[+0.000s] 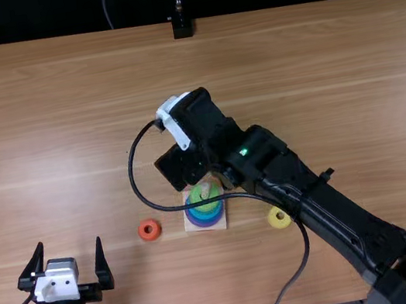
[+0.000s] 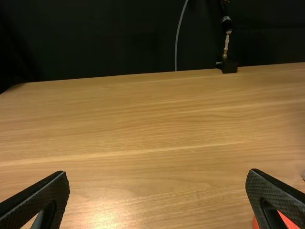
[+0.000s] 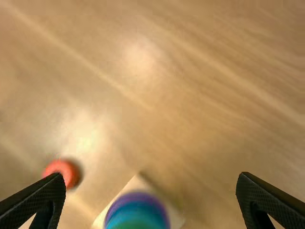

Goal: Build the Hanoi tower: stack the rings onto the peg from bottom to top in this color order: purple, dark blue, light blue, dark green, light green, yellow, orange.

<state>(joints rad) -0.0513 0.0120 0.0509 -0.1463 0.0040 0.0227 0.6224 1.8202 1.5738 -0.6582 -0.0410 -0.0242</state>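
Observation:
In the top view my left gripper (image 1: 69, 242) stands open at the lower left; my right gripper (image 1: 179, 165) is over the table just beyond the wooden base (image 1: 221, 224). On the base, purple, blue and light blue rings lie under a light green ring (image 1: 212, 190). The orange ring (image 1: 150, 237) lies left of the base, and the yellow ring (image 1: 273, 221) lies right of it beside the right arm. The left wrist view has my left gripper (image 2: 158, 172) open, the orange ring (image 2: 289, 220) partly behind a finger. In the right wrist view my right gripper (image 3: 151, 175) is open, holding nothing.
The right arm (image 1: 334, 223) stretches diagonally over the table, its loose cable (image 1: 137, 187) looping across the ring stack. A black stand foot (image 1: 182, 28) is at the far table edge. Bare wood (image 1: 50, 132) spreads over the far left.

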